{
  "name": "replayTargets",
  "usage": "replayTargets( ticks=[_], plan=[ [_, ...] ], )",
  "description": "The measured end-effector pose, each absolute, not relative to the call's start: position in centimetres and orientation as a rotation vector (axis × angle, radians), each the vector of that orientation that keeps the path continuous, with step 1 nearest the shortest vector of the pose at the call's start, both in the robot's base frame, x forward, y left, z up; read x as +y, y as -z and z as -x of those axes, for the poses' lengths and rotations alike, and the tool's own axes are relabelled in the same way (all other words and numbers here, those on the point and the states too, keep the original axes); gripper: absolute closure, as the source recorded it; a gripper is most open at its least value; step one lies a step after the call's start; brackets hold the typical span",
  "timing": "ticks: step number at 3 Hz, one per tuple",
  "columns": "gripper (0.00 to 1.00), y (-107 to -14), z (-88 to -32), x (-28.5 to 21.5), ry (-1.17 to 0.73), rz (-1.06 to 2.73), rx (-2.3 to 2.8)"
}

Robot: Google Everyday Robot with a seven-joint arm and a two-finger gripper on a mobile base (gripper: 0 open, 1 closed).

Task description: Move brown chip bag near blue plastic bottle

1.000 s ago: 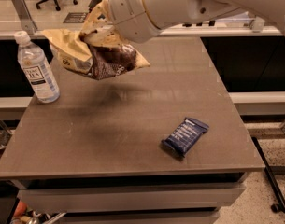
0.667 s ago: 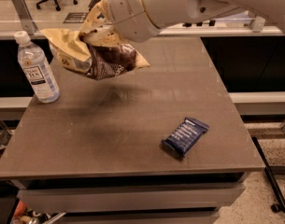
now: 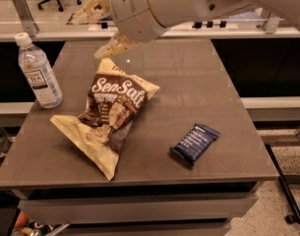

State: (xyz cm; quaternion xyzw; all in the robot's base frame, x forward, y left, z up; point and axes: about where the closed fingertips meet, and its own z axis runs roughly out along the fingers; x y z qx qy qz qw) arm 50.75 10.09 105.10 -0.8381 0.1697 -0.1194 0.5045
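Brown chip bag (image 3: 110,117) lies on tabletop (image 3: 198,82) near blue plastic bottle (image 3: 39,73), not touching; claw (image 3: 99,29) hangs above, spread wide, empty; we should retreat straight up, no snagging the bag

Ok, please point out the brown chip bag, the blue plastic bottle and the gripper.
brown chip bag (image 3: 112,114), camera view: its printed front, below the lettering.
blue plastic bottle (image 3: 39,75), camera view: its label.
gripper (image 3: 85,37), camera view: midway between its open fingertips, just beyond the bag's far end.
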Motion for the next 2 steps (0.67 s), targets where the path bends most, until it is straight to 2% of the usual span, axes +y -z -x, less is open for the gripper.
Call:
replayTargets(
  ticks=[1,2],
  plan=[
    [0.0,-105.33,-50.52,10.29,0.292,2.024,0.404],
    [0.0,-105.33,-50.52,10.29,0.292,2.024,0.404]
  ],
)
